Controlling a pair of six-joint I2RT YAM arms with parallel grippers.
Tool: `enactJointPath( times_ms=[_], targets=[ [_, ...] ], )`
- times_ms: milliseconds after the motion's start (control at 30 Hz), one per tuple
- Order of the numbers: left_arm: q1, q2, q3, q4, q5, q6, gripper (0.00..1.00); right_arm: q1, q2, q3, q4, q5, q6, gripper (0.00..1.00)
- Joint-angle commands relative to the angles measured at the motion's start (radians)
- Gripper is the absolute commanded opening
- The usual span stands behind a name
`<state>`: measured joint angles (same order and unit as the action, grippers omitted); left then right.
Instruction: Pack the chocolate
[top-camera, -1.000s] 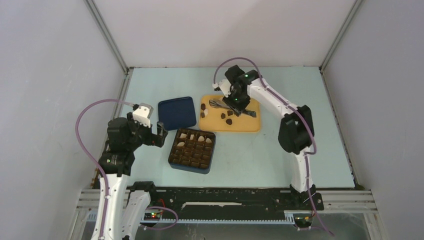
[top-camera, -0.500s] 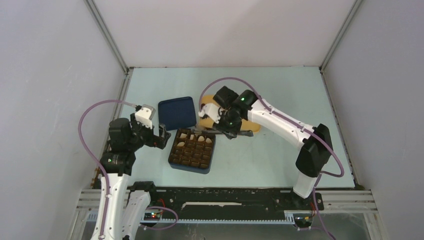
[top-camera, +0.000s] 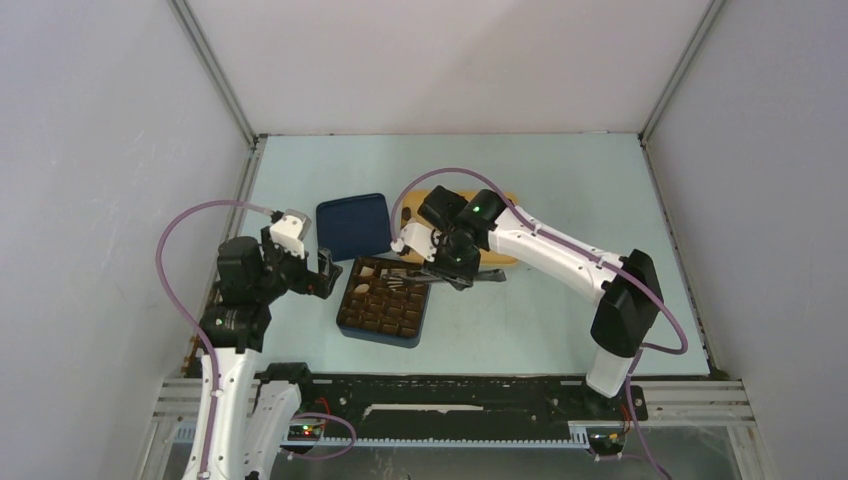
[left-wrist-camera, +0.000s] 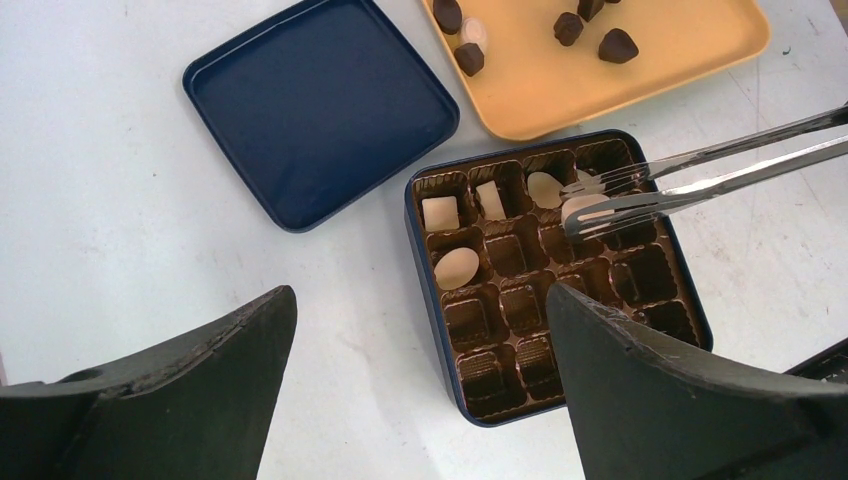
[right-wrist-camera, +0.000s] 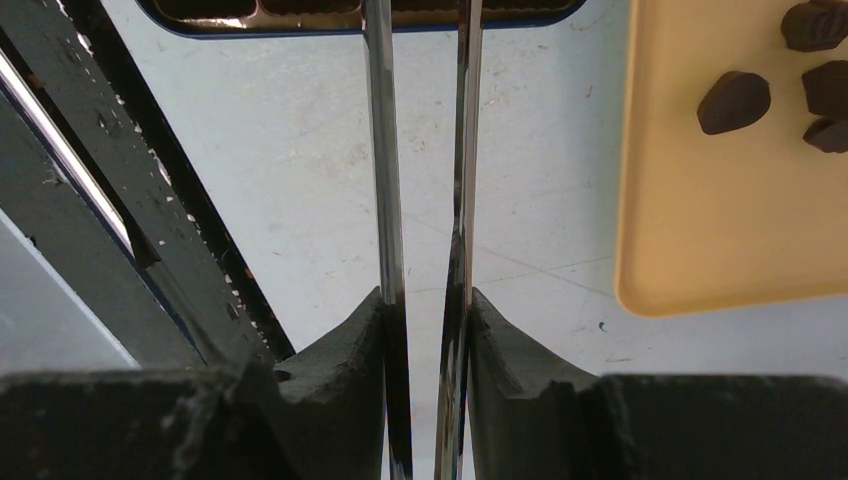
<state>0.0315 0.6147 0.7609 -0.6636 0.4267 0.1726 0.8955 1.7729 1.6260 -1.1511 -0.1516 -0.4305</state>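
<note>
Presently, tongs (left-wrist-camera: 700, 170) are gripped by the right pincer (right-wrist-camera: 425, 300), a cream-white chocolate (left-wrist-camera: 583, 207) pinched at their tips over the box (left-wrist-camera: 418, 270). The left pincer (left-wrist-camera: 420, 300) is spread wide.

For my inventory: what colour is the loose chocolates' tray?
The tray is yellow-orange; clearest in left wrist view.

Pale blue desk (left-wrist-camera: 120, 230). Plain dark blue lid (left-wrist-camera: 320, 110), upper left of the left wrist view. Yellow-orange tray (left-wrist-camera: 640, 75), upper right, with dark brown chocolate (left-wrist-camera: 617, 45). Dark blue box (top-camera: 380, 338) with brown gridded insert (left-wrist-camera: 520, 300) and cream-white pieces (left-wrist-camera: 456, 267). Silver tongs (left-wrist-camera: 720, 170).
</note>
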Motion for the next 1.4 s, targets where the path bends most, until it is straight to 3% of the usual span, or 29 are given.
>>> enactJointPath(
  times_ms=[0,300,767,1033,1367],
  targets=[
    [0.01,-0.006,-0.015,0.02,0.026,-0.014,0.98,0.007,0.0,-0.013,-0.023,0.018,-0.013,0.31],
    [0.009,-0.009,-0.014,0.016,0.026,-0.014,0.98,0.006,0.0,-0.012,-0.021,0.013,-0.017,0.4],
    [0.009,0.006,-0.012,0.021,0.037,-0.016,0.98,-0.029,-0.009,0.035,-0.018,-0.017,-0.012,0.38],
    [0.009,0.02,-0.011,0.022,0.061,-0.019,0.98,-0.096,-0.032,0.09,-0.022,-0.052,-0.01,0.35],
    [0.008,0.031,-0.012,0.026,0.128,-0.038,0.98,-0.315,-0.005,0.155,0.071,-0.033,0.049,0.32]
  ],
)
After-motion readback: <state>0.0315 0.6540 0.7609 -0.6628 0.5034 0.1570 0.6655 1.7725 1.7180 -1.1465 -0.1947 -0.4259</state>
